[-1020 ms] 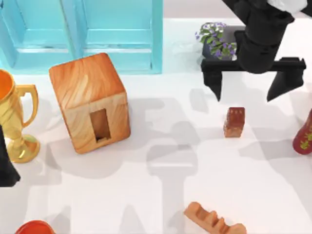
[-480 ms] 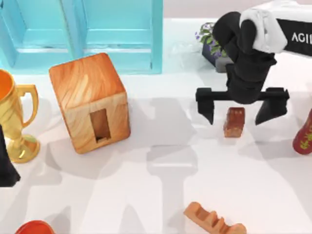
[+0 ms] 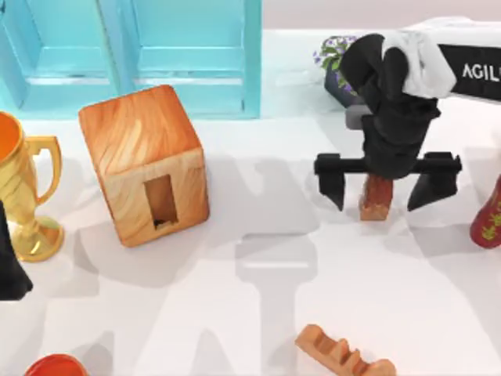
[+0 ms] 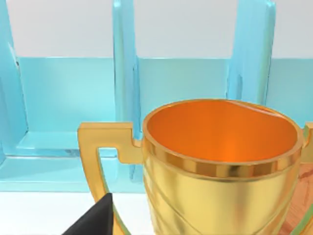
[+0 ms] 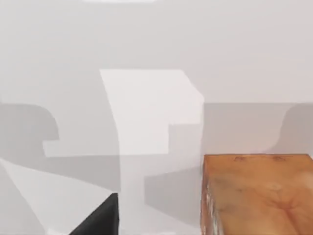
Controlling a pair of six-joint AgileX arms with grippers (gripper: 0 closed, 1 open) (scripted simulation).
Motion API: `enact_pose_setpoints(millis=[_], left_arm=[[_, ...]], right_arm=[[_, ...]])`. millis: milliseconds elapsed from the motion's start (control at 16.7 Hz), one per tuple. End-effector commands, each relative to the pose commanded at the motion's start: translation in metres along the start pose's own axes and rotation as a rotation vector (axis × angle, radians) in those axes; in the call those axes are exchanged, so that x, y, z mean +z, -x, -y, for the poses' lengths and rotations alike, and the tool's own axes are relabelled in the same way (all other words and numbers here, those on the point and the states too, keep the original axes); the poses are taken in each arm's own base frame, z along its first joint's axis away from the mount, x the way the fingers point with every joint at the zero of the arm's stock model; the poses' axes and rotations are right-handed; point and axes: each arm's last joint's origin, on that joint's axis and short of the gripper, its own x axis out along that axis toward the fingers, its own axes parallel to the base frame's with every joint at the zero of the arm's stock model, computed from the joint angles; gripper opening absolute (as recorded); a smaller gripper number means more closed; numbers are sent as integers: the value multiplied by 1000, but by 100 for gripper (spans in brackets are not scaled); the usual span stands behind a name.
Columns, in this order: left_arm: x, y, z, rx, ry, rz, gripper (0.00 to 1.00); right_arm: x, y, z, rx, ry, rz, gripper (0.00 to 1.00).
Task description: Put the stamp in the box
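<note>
The stamp [image 3: 376,200], a small reddish-brown block, stands on the white table right of centre. My right gripper [image 3: 383,196] is open and lowered around it, with one black finger on each side and the wrist covering the stamp's top. In the right wrist view the stamp [image 5: 257,196] fills the lower corner, apart from a black fingertip [image 5: 100,220]. The box [image 3: 145,160], a large wood-grain cube with a narrow upright hole [image 3: 160,201] in its near face, sits at the left. My left arm [image 3: 9,270] is parked at the left edge, one fingertip [image 4: 93,223] held wide.
A gold trophy [image 3: 23,196] stands left of the box and looms in front of the left wrist. The turquoise cabinet [image 3: 133,55] runs along the back. A potted plant [image 3: 338,59] is behind the right arm, a red vase [image 3: 489,219] at the right edge, a notched wooden piece [image 3: 344,356] at the front.
My right gripper has come forward from behind the stamp and dropped down until its open fingers straddle the block. The stamp, the box and the left arm have stayed put.
</note>
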Motion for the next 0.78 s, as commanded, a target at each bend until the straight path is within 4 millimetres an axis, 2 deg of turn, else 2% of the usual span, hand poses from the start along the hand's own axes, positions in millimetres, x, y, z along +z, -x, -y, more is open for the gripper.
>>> enact_pose_setpoints(millis=[660, 780], left_arm=[[0, 0, 0, 0, 0, 0, 100], [0, 0, 0, 0, 0, 0, 100]], right_arm=[[0, 0, 0, 0, 0, 0, 2], [0, 0, 0, 0, 0, 0, 0]])
